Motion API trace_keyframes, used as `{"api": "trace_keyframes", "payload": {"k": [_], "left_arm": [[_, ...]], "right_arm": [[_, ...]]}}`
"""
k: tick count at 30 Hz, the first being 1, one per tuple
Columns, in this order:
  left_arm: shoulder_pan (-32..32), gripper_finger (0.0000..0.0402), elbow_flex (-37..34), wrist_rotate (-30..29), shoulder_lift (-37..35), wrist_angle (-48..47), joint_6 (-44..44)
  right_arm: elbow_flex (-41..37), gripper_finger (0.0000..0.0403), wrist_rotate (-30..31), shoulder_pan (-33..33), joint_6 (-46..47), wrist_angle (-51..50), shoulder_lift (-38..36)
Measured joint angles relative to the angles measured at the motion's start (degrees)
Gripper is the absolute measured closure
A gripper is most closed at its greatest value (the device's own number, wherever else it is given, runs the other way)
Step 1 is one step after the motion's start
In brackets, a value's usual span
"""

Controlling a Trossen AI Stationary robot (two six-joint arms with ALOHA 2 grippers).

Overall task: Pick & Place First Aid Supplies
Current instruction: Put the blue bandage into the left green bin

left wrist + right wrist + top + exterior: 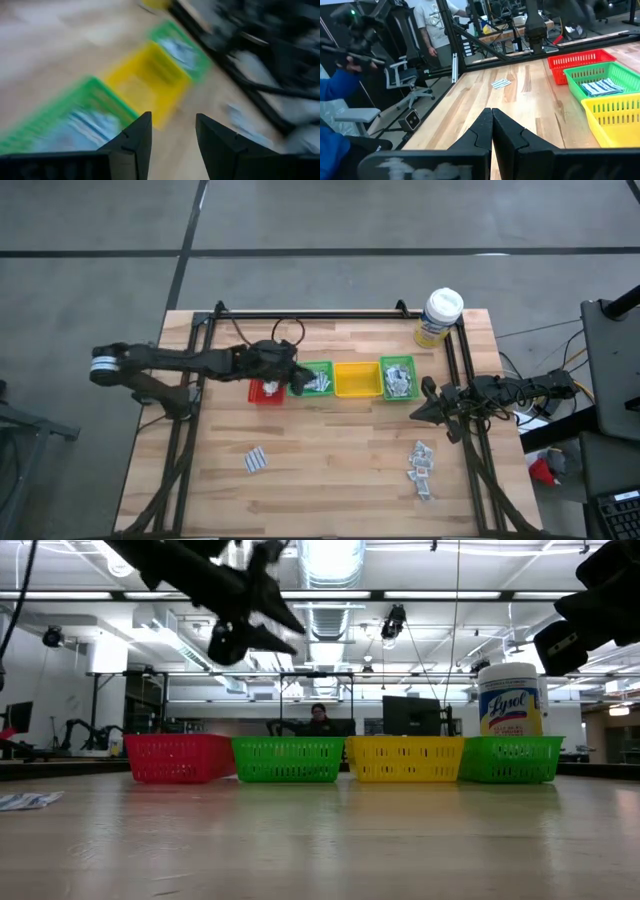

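Four small bins stand in a row: red [262, 394], green [320, 370], yellow [357, 379] and green [398, 378]. White-blue sachets [90, 131] lie in the left green bin, and more first aid supplies [401, 384] lie in the right green one. Loose sachets lie on the table at the near left [256, 460] and the near right [422, 464]. My left gripper [172, 132] hangs open and empty above the red and left green bins [297, 383], well above them in the low view [290, 625]. My right gripper [492, 120] waits shut at the table's right side [418, 412].
A yellow wipes tub with a white lid [440, 317] stands at the far right corner. Black frame rails [300, 314] run along the table's far edge and sides. Bare wood lies between the bins and the near edge. People show beyond the table [432, 22].
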Motion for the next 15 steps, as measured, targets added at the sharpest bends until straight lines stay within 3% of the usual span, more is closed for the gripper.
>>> {"api": "trace_keyframes", "payload": {"k": [3,5,9,15], "left_arm": [[-2.0,0.0257,0.0,7.5,-3.5,-2.4,-2.9],[-4.5,0.0257,0.0,9.0,-5.2,-5.2,-6.4],[-10.7,0.0257,-0.1,9.0,-6.8,-9.8,-12.9],[-21.5,0.0257,-0.1,4.4,-6.5,-14.5,-25.4]], "right_arm": [[0.0,0.0394,0.0,0.0,0.0,0.0,0.0],[0.0,0.0394,0.0,0.0,-0.1,0.0,0.0],[0.0,0.0394,0.0,0.0,0.0,0.0,0.0],[0.0,0.0394,0.0,0.0,0.0,0.0,0.0]]}}
